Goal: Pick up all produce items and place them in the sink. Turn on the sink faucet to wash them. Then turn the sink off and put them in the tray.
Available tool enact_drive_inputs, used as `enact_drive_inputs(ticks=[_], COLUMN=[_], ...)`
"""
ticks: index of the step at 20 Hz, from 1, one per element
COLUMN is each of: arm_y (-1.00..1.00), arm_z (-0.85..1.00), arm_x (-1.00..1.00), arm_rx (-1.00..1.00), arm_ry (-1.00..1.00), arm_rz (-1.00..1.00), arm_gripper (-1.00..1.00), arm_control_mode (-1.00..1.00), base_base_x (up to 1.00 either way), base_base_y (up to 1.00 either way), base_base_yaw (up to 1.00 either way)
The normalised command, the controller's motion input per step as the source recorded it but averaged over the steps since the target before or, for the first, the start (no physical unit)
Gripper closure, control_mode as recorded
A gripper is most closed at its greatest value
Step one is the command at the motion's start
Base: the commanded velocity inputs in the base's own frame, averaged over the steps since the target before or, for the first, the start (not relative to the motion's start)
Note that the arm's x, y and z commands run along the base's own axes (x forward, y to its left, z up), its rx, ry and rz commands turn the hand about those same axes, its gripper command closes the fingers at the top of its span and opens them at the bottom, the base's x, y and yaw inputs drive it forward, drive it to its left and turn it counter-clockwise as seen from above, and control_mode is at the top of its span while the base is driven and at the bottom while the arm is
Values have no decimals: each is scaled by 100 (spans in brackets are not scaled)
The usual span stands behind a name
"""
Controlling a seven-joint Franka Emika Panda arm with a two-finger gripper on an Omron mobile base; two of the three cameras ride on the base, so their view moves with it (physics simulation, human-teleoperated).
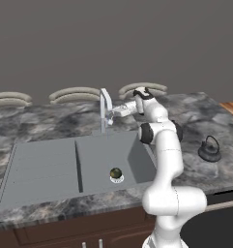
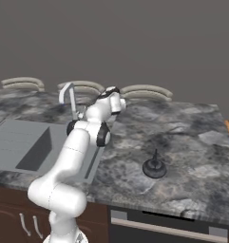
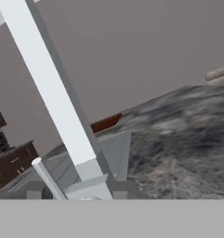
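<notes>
While the small round dark green produce item (image 1: 116, 173) with its reddish patch already sits low in the deep basin of the matte grey rectangular sink (image 1: 45, 167), on or right at the round white drain (image 1: 117, 178), the washing itself looks not yet done: no water shows at the spout. Behind the basin, at its back edge, stands the slim silver-grey sink faucet (image 1: 105, 110), and the white arm's pincer (image 1: 114, 112) is reaching level to it, right at the upright post. Whether its jaws are parted or pressed on the post I cannot tell, since the tips are too small in the base views and hidden in the hand view. Off to the side, a black kettle (image 1: 210, 149) with a loop handle rests on the marbled grey bench (image 1: 50, 123). By my reading, turning the water on, shutting it off and moving the produce to the tray all remain.
</notes>
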Motion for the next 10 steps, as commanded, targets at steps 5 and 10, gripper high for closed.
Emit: enact_drive_inputs(ticks=[5, 10], arm_y=[76, 71], arm_z=[0, 0], arm_x=[-1, -10], arm_rx=[0, 0], arm_ry=[-5, -4], arm_rz=[4, 4], arm_gripper=[100, 100], arm_control_mode=[-100, -100], base_base_x=[0, 0], base_base_y=[0, 0], base_base_yaw=[0, 0])
